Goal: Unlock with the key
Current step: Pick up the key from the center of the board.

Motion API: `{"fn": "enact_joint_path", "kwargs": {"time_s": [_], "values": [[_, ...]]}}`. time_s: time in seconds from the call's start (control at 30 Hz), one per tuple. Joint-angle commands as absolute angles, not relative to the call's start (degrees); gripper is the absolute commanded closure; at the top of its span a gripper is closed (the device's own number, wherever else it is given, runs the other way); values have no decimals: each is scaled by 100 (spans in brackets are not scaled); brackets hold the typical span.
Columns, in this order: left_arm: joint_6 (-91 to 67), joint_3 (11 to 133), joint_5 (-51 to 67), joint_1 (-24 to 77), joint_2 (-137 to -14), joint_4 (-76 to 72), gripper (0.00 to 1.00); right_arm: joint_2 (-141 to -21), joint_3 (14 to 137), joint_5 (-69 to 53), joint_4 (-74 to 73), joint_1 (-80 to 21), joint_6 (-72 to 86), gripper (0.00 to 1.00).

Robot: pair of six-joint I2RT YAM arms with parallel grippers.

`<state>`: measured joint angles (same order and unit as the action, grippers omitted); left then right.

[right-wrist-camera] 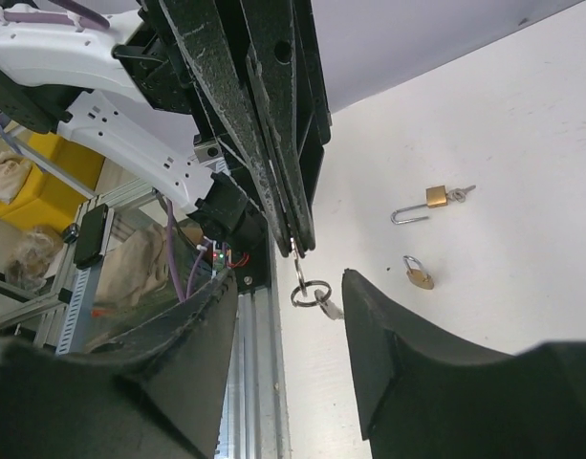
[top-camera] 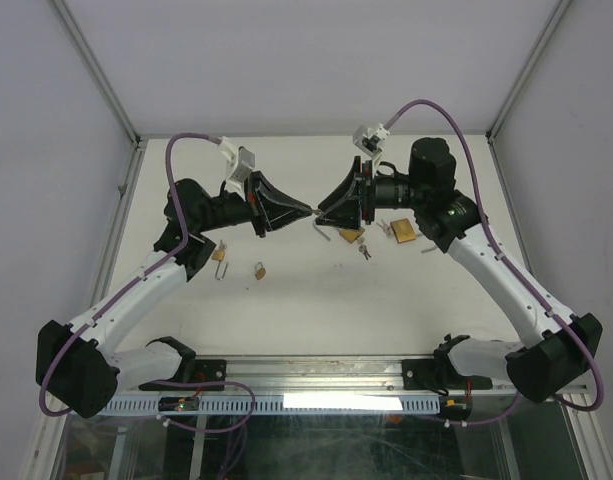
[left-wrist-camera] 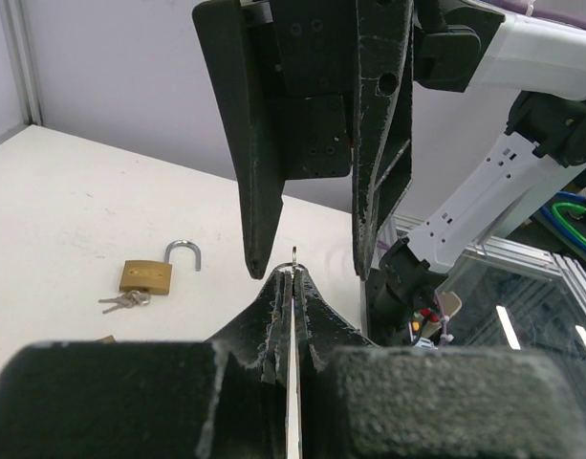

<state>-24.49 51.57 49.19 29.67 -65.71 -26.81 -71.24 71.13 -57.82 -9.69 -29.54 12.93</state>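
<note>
My left gripper is shut on a thin metal key, seen edge-on, with its end poking out past the fingertips. In the right wrist view that key hangs from the left gripper's tips with a key ring and a second key below it. My right gripper is open, its fingers standing either side of the ring without touching it. Both grippers meet tip to tip above the table's middle, left gripper facing right gripper. No padlock is held.
An open brass padlock with keys lies on the white table, also visible as the open padlock. A small shut padlock lies beside it. Two more brass padlocks and loose keys lie under the right arm.
</note>
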Motion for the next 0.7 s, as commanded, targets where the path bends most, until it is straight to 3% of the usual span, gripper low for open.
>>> {"fn": "enact_joint_path", "kwargs": {"time_s": [0.0, 0.37, 0.43, 0.53, 0.67], "values": [[-2830, 5106, 4825, 3006, -6517, -3213, 100, -6906, 7046, -5632, -279, -2951, 1563, 50], [-3036, 5130, 4765, 3050, -6635, -3619, 100, -7060, 7098, -5735, -147, -2957, 1655, 50], [-3017, 5154, 4763, 3045, -6650, -3629, 100, -7072, 7085, -5750, -142, -2955, 1639, 58], [-3032, 5177, 4770, 3050, -6680, -3638, 100, -7124, 7151, -5792, -188, -2956, 1672, 82], [-3015, 5168, 4752, 3050, -6672, -3598, 100, -7107, 7157, -5761, -190, -2960, 1650, 96]]}}
